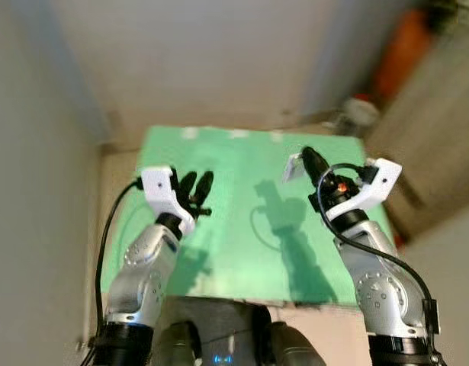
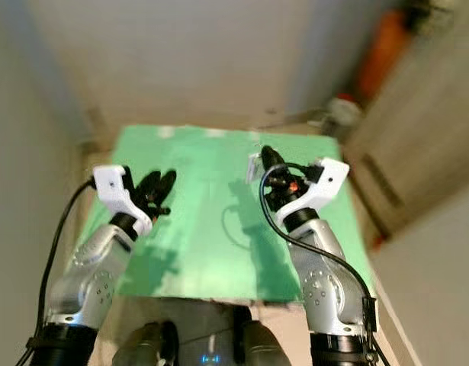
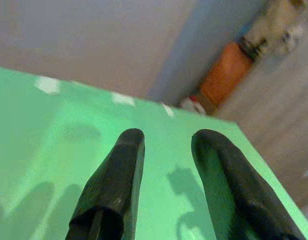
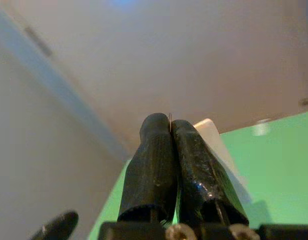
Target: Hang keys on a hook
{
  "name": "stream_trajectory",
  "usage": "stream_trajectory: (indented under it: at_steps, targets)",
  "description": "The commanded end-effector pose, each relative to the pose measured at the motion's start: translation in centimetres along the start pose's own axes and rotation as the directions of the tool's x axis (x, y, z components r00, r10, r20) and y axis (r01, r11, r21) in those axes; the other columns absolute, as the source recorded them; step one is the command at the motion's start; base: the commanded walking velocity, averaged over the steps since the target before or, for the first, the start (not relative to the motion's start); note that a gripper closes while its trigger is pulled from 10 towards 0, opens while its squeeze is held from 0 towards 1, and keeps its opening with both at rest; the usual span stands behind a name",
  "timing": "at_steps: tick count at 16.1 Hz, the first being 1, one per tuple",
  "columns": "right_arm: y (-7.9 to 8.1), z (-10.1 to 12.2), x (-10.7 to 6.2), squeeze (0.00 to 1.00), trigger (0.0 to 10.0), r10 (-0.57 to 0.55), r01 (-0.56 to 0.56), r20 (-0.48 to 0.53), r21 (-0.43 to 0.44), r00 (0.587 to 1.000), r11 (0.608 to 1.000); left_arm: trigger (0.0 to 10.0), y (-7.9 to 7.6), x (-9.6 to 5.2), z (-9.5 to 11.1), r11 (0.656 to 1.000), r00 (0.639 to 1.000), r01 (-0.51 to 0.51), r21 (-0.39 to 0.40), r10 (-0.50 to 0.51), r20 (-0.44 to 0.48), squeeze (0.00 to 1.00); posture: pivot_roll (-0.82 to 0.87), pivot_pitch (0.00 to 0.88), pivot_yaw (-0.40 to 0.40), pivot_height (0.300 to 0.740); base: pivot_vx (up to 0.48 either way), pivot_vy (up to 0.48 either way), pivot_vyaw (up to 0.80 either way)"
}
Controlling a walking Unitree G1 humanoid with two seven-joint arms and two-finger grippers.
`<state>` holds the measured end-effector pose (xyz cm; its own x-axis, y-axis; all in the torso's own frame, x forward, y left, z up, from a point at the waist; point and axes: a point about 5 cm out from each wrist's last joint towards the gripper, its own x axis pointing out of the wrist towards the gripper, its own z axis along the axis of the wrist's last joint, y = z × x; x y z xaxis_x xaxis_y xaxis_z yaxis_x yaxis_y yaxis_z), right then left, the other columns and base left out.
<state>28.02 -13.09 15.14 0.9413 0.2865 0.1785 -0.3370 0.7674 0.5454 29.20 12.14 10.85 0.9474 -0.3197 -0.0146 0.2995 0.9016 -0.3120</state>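
We see a small white tag (image 1: 293,168), perhaps the keys' fob, though blur hides detail, pinched between the right gripper's (image 1: 306,155) 2 closed fingers, held raised above the green table (image 1: 242,229).

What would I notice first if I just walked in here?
Probably the bright green tabletop, right in front of the robot. Above it, the right gripper pinches a small white tag between shut fingers, while the left gripper hovers open beside it.
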Motion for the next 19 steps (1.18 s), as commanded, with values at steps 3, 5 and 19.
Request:
stream_trajectory:
  at_steps: [3,5,19]
  targets:
    - [-1.2,-0.7,-0.1,0.00,10.0,-0.083,0.082,-0.023,-0.053,0.996,0.995,10.0,0.0,0.1,-1.3,1.000,0.999,-0.013,0.024,0.014,-0.029,0.00,0.00,0.093,0.008,0.740,0.000,0.000,-0.80]
    - [-1.9,-1.4,-0.1,0.00,10.0,-0.116,0.112,-0.038,-0.082,0.993,0.990,10.0,-0.2,0.1,-2.5,0.998,0.999,0.006,0.064,-0.002,-0.055,0.00,0.00,0.079,0.007,0.740,0.000,0.000,-0.80]
    - [-3.1,-2.0,0.0,0.00,10.0,-0.177,0.176,0.002,-0.113,0.984,0.978,10.0,-0.6,0.1,-4.9,0.994,0.992,0.084,0.077,-0.075,-0.102,0.00,-0.01,0.036,0.023,0.740,0.000,0.000,-0.80]
